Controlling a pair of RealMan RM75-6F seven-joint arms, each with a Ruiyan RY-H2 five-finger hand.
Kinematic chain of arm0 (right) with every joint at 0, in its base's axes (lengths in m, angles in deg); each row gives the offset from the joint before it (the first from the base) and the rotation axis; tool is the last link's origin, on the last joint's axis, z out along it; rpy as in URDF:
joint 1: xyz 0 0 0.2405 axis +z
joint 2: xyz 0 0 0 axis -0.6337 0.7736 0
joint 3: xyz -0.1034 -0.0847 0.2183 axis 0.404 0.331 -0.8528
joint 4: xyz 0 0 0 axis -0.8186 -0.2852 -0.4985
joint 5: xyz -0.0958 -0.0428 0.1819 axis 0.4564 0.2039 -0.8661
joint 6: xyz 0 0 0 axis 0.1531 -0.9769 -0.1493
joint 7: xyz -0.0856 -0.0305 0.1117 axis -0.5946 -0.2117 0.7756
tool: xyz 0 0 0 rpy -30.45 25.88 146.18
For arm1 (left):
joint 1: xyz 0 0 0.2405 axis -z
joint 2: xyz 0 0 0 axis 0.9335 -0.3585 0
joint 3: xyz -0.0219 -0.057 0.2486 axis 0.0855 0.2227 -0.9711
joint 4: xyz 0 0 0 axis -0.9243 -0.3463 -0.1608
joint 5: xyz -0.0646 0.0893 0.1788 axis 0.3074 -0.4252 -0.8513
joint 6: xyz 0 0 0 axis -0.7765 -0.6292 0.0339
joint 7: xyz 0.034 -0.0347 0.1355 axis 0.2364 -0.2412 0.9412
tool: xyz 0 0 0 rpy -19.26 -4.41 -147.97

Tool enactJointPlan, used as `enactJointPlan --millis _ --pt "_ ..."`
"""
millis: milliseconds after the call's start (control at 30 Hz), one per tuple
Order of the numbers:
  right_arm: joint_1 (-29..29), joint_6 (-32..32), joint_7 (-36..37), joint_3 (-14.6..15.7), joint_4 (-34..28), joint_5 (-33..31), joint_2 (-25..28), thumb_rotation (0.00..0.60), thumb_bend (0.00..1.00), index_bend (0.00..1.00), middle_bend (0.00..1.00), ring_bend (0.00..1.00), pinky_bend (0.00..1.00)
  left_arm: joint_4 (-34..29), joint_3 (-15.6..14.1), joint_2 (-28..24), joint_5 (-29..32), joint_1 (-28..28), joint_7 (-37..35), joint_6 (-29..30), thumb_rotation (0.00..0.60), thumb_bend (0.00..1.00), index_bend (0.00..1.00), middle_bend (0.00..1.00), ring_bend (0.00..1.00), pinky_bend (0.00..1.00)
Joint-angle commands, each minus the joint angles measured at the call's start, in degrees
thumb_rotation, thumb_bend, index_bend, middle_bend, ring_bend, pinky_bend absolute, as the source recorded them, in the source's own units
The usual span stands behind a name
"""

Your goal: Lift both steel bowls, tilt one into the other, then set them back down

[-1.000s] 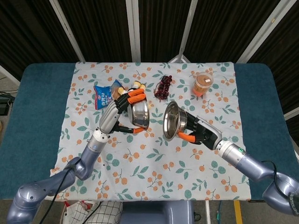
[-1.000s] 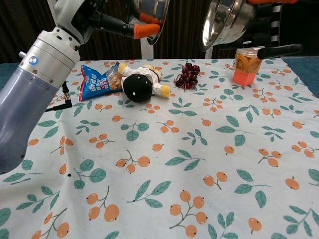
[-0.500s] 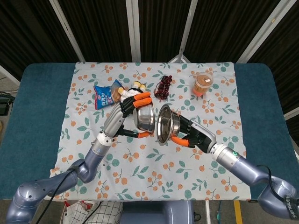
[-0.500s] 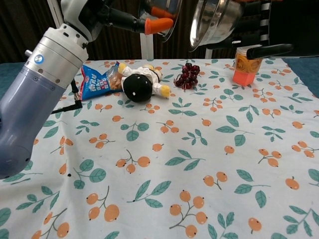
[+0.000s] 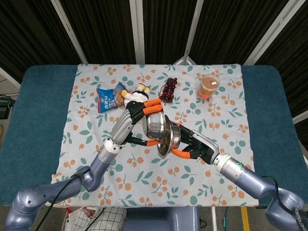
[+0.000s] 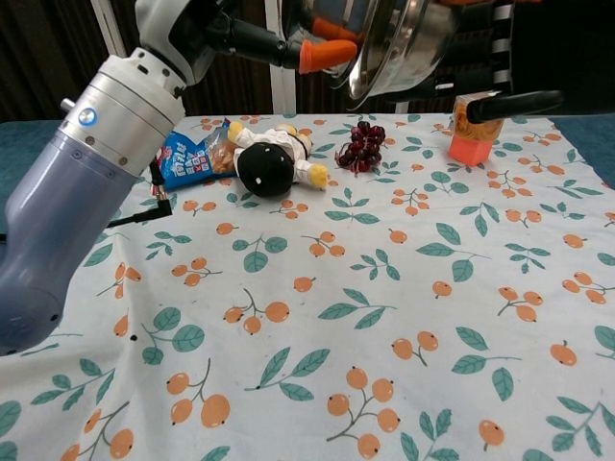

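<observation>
Both bowls are off the table, held in the air over the middle of the cloth (image 5: 96, 144). The left hand (image 5: 136, 117) grips the left bowl (image 5: 155, 126), orange-tipped fingers (image 5: 153, 103) over its upper rim and another finger (image 5: 150, 142) under its lower edge. The right hand (image 5: 192, 144) grips the right bowl (image 5: 169, 140) from the right side, fingers wrapped on its rim.

In the head view the two bowls are tipped on edge, the right one's mouth toward the left one, and overlap: the left bowl sits partly inside the mouth of the right bowl (whether metal touches metal cannot be told). In the chest view only the underside of one steel bowl (image 6: 404, 43) is clear at the top edge, tilted, with a left fingertip (image 6: 322, 54) just beside it; the right hand is mostly cut off there.

On the cloth, far side: a snack bag (image 5: 107, 97), a doll (image 6: 272, 158) lying next to it, a dark grape bunch (image 5: 168, 89), and a lidded cup (image 5: 209, 85) on the right. All are well apart from the bowls.
</observation>
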Motion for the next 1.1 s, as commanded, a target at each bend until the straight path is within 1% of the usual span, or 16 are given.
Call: enactJointPlan --millis 33,433,700,900,1100 --pt "0.1 0.1 -0.5 0.3 -0.4 -0.1 0.2 0.6 0.38 1.0 0.98 0.98 1.0 -0.5 0.0 0.1 0.0 0.1 0.2 -0.3 0.6 0.38 0.49 0.6 0.48 0.67" --pt "0.5 0.6 -0.6 1.6 -0.7 0.2 0.6 0.6 0.38 1.0 0.98 0.98 1.0 -1.0 0.0 0.4 0.4 1.0 -0.5 -2.7 0.6 0.38 0.48 0.6 0.48 0.67" --pt "0.5 1.4 0.4 2.0 -0.4 0.5 1.2 0.6 0.38 1.0 0.98 0.98 1.0 -0.9 -0.1 0.2 -0.3 1.4 0.0 -2.4 0.6 0.38 0.48 0.6 0.48 0.67" --pt "0.1 2.6 3.0 2.0 1.5 0.3 2.2 0.6 0.38 1.0 0.98 0.98 1.0 -2.4 -0.5 -2.2 -1.2 0.2 0.2 -0.4 0.6 0.38 0.48 0.6 0.48 0.67" --pt "0.0 3.3 6.4 2.9 3.8 2.3 2.7 0.6 0.38 1.0 0.98 0.98 1.0 -4.9 -0.6 -5.5 -0.9 -1.1 0.5 -0.1 0.6 0.38 0.48 0.6 0.48 0.67"
